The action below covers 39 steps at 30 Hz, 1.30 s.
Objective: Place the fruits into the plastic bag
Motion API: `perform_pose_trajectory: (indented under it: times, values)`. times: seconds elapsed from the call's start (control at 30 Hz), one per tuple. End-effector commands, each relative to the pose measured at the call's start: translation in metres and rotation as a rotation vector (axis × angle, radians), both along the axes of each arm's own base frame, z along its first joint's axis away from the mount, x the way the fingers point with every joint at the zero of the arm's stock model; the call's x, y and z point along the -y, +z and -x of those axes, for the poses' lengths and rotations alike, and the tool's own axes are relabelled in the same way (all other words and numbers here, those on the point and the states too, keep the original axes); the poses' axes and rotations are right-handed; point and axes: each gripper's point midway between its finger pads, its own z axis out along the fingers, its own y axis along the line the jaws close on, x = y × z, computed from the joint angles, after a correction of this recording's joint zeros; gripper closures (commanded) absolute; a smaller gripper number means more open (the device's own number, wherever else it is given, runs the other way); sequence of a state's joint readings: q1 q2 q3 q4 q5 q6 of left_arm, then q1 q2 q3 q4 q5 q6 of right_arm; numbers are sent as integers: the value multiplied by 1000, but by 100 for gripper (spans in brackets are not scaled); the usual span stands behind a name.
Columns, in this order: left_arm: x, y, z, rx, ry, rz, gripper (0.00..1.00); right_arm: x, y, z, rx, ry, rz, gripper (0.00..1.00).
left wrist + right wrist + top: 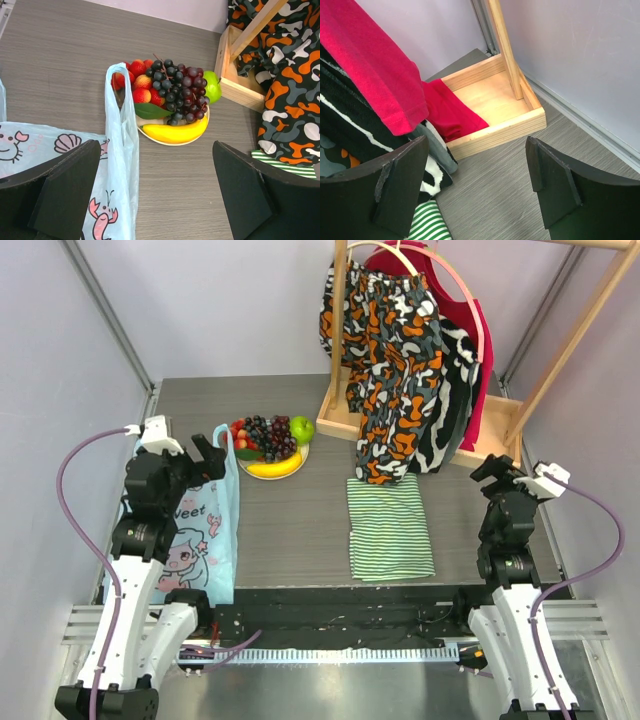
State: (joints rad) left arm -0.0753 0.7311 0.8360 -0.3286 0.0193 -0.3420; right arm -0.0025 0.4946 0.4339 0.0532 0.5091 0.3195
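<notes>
Both my end effectors are spread and empty: the right end effector [476, 185] waits by the wooden rack [495, 131], and the left end effector [155, 200] hangs above the table [60, 60] over the plastic bag [117, 150]. That bag lies limp. On the plate [167, 144] beside its handle, lifting the grapes [180, 90] could roll the banana [175, 132], apple [212, 87] or strawberries [142, 82] away.

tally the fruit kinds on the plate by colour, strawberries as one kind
Purple: 1, grape bunch
Green: 1, apple
Yellow: 1, banana
Red: 1, strawberries
Total: 4 kinds
</notes>
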Motion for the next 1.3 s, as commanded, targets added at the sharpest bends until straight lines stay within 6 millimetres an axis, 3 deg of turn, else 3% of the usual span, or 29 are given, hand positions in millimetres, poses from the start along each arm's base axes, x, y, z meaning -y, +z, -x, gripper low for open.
perform_pose_trajectory:
  times: [0.0,0.13,0.3,0.4,0.57,0.6,0.83,1.27]
  values:
    - [-3,24,-3,58,23,21,0,5,29,2,91,-30,3,14]
    - [-3,19,-7,51,20,18,0,3,33,2,101,-18,2,14]
    - [25,18,-14,38,-139,36,0,-6,39,-4,128,29,-17,16]
    - [23,7,-28,-41,-109,52,0,-15,43,-14,112,90,-5,17]
    - [16,-50,-52,-259,-55,21,0,-19,37,-22,45,113,4,17]
    - [14,-53,-55,-276,-41,6,1,-19,36,-22,43,114,3,17]
    - [3,-125,-55,-522,13,-106,3,-21,31,-23,36,125,0,17]
    - [16,-192,-57,-741,-52,-90,17,-27,27,-26,19,162,-9,17]
